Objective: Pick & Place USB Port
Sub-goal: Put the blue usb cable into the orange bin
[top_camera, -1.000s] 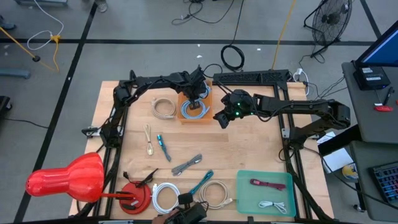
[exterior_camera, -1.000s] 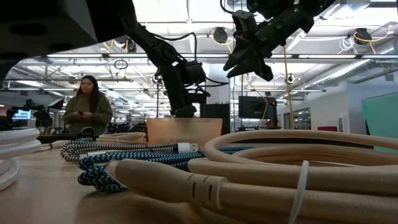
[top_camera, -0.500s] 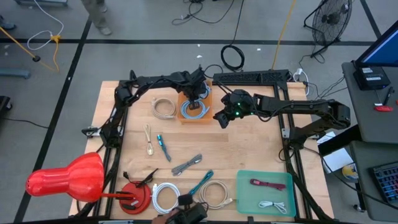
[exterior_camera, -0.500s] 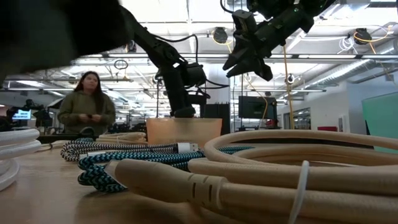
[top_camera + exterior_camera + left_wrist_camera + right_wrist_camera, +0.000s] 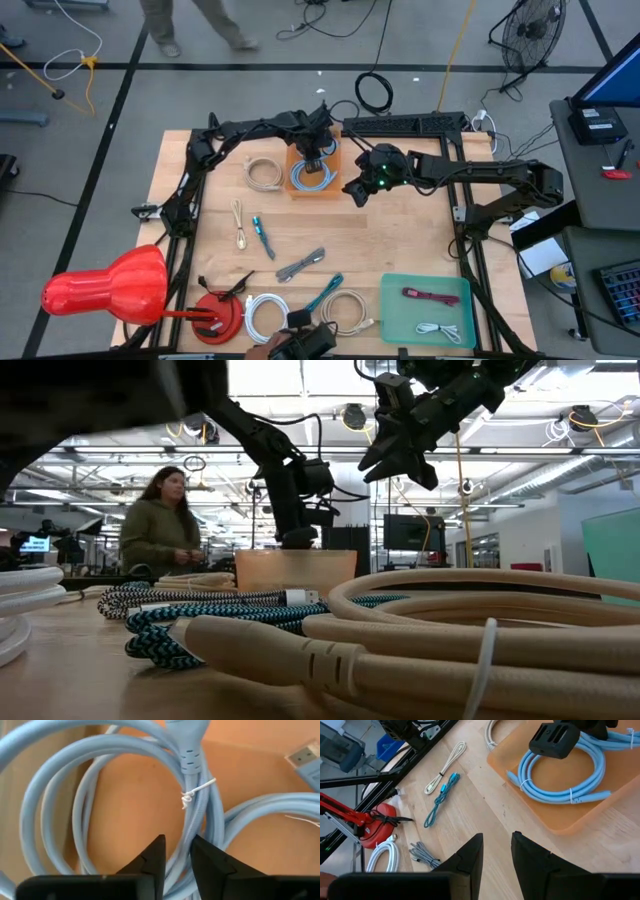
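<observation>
Left pincer (image 5: pixel 176 857): we found it low inside the orange tray (image 5: pixel 335 160), its two dark fingers a narrow gap apart and nothing pinched between them. A second before, it had been pressed together; by this moment it had parted. We judged this to be an opening over the cable, the fingers having been shut with nothing between them.

Light blue USB cable (image 5: pixel 195 795): it lay coiled on the tray floor directly beneath the left pincer, bound by a thin white tie (image 5: pixel 192 795), one metal plug (image 5: pixel 304 756) resting on the tray floor beside the coil. The fingertips stood just above the loops; we could not tell whether they brushed them. The coil looked much the same in the tray as it had a second before.

Right pincer (image 5: pixel 496 851): it hung above the tabletop (image 5: pixel 400 240) just beside the tray, on the side away from the cream coil (image 5: pixel 264 174), fingers slightly spread and holding nothing. It had not moved over the second.

Remaining stock, well apart from the tray: braided teal cable (image 5: pixel 261 236), cream cable (image 5: pixel 238 222), grey cable (image 5: pixel 300 265), white coil (image 5: pixel 266 317), and a green tray (image 5: pixel 390 310) holding two more leads.

Assessment: we did not take this as a finished placement, the left pincer still opening over the cable.
</observation>
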